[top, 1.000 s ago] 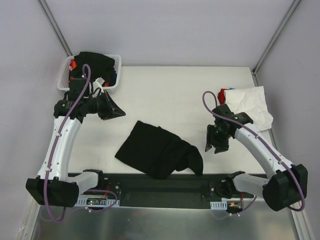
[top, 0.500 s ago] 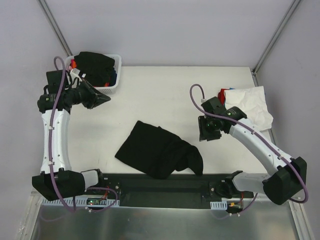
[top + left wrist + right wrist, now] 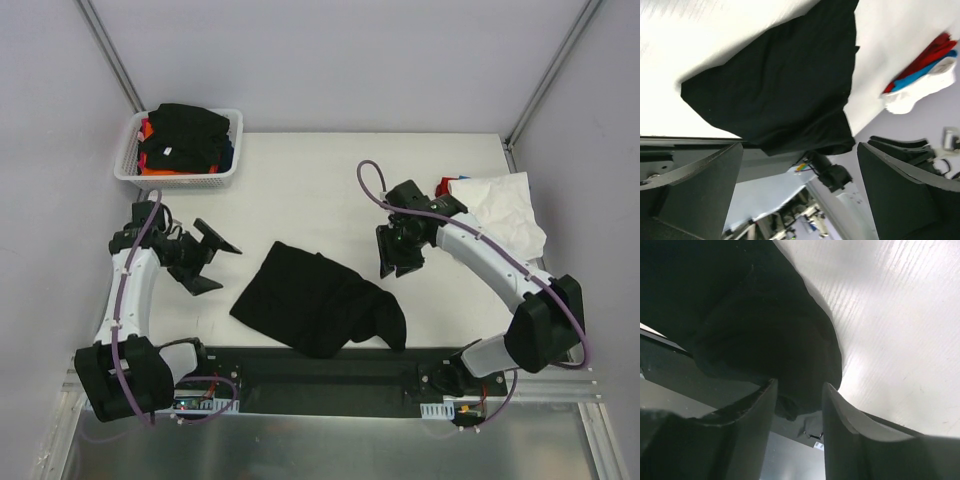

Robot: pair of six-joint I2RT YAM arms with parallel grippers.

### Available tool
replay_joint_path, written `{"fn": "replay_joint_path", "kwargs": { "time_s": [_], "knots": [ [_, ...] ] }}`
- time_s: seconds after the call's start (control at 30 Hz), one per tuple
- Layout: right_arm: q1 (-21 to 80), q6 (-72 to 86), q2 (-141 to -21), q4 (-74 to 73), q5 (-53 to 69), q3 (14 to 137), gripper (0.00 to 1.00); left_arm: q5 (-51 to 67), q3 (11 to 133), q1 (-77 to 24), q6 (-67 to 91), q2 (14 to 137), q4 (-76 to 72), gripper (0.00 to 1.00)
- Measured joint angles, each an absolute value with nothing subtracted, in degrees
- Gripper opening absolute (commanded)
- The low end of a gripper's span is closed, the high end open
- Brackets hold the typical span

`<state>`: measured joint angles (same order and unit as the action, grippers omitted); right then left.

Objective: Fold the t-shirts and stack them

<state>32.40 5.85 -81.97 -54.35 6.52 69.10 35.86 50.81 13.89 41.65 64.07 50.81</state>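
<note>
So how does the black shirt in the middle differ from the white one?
The black shirt lies alone near the front edge; the white shirt tops red and blue cloth at the right edge. The black one spreads wider than the white. Both are rumpled.

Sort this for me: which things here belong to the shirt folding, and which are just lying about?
Job: loose black t-shirt; piled shirts in the white mesh basket; stack of white, red and blue shirts at right.
Lying about: the basket itself.

Robotics lab cell: grey panels [image 3: 350, 60] and metal struts [image 3: 108, 52] are enclosing a white desk [image 3: 320, 190] with black mounting rail [image 3: 320, 368].
</note>
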Motion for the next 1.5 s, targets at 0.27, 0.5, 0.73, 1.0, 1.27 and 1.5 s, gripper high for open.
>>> {"fn": "replay_joint_path", "kwargs": {
  "time_s": [0.27,0.5,0.73,1.0,1.27,1.5],
  "knots": [
    [32.40,5.06,-84.18,-55.46,8.03,69.97,0.61,32.08,49.78,2.50,36.82,63.88,50.50,0.78],
    [32.40,5.76,-81.58,-55.90,7.99,67.83,0.61,25.19,49.30,-1.17,31.66,68.47,55.11,0.82],
    [32.38,6.20,-72.64,-59.37,7.46,63.79,0.73,19.46,54.94,-1.54,25.87,80.90,57.71,0.74],
    [29.43,6.37,-62.24,-59.72,7.81,56.58,0.70,24.95,58.61,-8.73,21.82,89.49,52.99,0.74],
    [24.21,6.85,-57.67,-59.59,9.52,46.89,0.65,26.85,60.27,-16.88,22.90,91.35,49.67,0.73],
    [28.95,9.50,-59.16,-59.13,9.91,45.93,0.65,26.92,54.94,-16.91,23.07,89.17,48.66,0.73]
  ]
}}
